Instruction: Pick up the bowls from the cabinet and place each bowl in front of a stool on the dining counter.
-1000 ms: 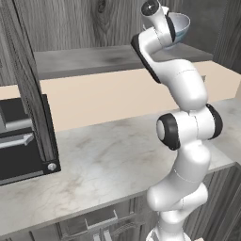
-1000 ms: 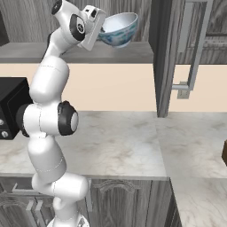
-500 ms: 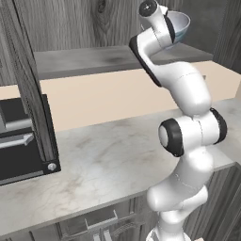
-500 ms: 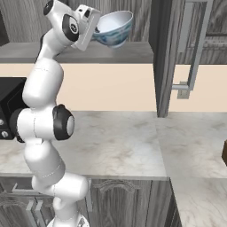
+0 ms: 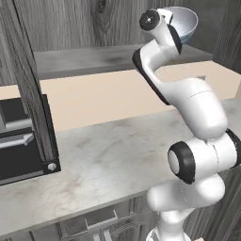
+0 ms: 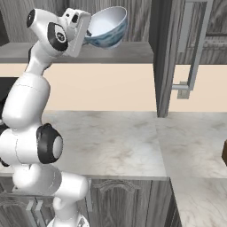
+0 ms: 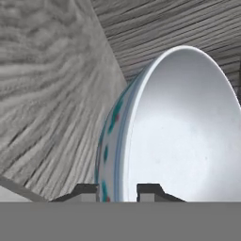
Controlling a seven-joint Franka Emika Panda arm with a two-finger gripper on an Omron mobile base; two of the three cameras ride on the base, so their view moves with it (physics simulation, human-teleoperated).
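A white bowl with a blue-green pattern [image 6: 107,27] hangs in the air above the grey shelf [image 6: 128,52] of the cabinet, tilted. My gripper [image 7: 117,190] is shut on its rim, one finger outside the wall and one inside. The same bowl [image 5: 182,22] sits at the top of the left base view, past the hand, and the bowl [image 7: 179,136] spreads across the hand view, its white inside turned toward the camera. The cabinet's open panelled door [image 6: 165,57] with its long bar handle [image 6: 193,48] stands to the right.
A black toaster oven [image 5: 21,141] stands at the left on the marble counter [image 5: 108,160]. Another open cabinet door [image 5: 28,89] hangs edge-on in front of it. A dark object [image 6: 224,153] pokes in at the right edge of the counter.
The arm has drawn back a little toward the left in the right base view, carrying the bowl with it. The grip is unchanged.
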